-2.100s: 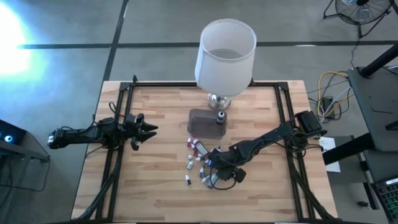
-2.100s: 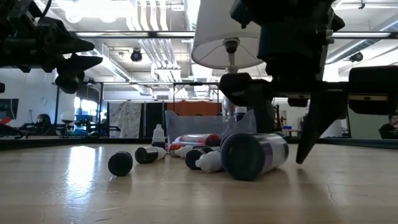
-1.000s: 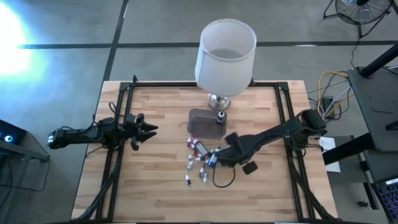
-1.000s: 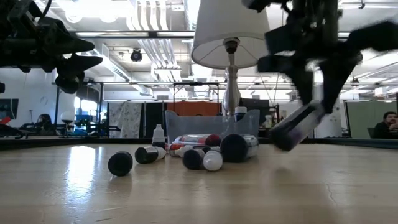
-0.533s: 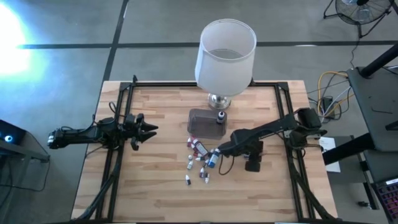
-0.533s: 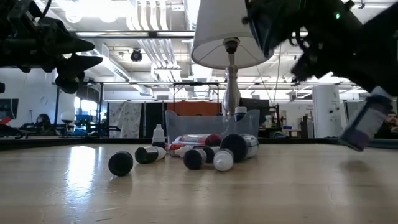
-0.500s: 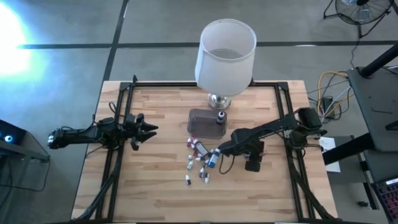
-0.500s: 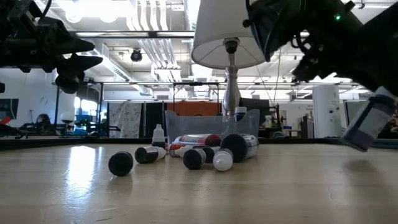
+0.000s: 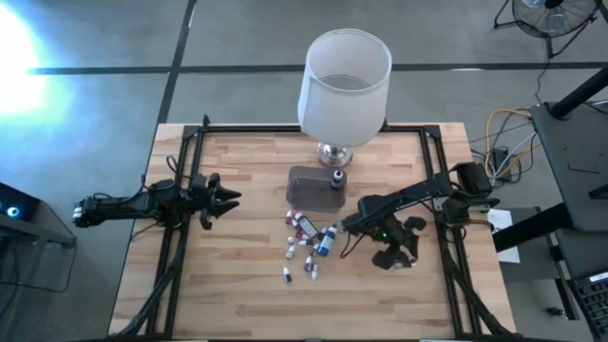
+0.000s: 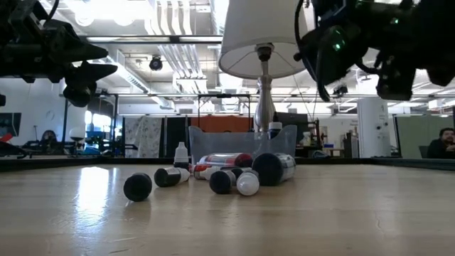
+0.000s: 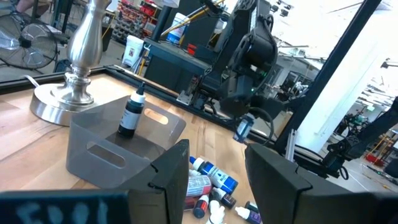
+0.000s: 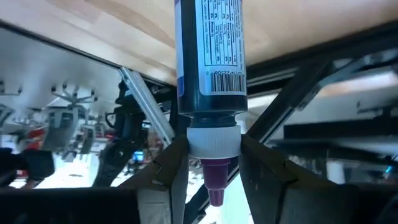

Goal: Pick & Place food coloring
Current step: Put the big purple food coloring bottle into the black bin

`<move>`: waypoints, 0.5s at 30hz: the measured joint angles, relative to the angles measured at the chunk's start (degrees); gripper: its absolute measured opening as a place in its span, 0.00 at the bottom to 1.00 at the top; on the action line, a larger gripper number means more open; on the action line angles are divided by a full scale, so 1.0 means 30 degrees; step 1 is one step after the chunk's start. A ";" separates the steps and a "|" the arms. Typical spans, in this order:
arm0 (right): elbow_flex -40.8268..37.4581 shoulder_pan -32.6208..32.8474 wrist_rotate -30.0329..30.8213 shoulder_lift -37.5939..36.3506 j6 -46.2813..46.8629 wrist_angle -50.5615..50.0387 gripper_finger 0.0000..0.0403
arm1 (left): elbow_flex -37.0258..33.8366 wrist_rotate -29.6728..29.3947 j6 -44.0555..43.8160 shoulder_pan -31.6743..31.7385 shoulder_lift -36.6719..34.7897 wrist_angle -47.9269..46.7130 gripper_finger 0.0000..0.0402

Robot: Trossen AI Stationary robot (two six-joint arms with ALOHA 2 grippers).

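Gripping a dark food coloring bottle (image 12: pixel 209 74) by its white cap, the right gripper (image 12: pixel 210 163) hovers at four o'clock from the tub (image 9: pixel 314 187). Left gripper (image 9: pixel 224 199) waits open at nine o'clock.

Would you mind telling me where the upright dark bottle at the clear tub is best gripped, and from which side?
Probably the round body of the upright dark bottle, below its narrow dark tip, coming down from above on the side away from the lamp base. It stands upright at a corner of the tub, sides exposed.
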 joint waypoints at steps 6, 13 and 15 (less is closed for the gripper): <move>-0.1802 0.0000 0.1077 0.0009 0.2719 -0.0012 0.31 | -0.0003 0.0000 -0.0003 0.0000 0.0000 -0.0007 0.34; -0.2895 0.0000 0.1020 0.0011 0.2939 -0.0022 0.36 | -0.0006 0.0000 0.0001 0.0000 0.0000 -0.0007 0.34; -0.3012 0.0000 0.1016 0.0010 0.2913 -0.0020 0.36 | 0.0000 0.0000 -0.0003 0.0000 0.0000 -0.0007 0.34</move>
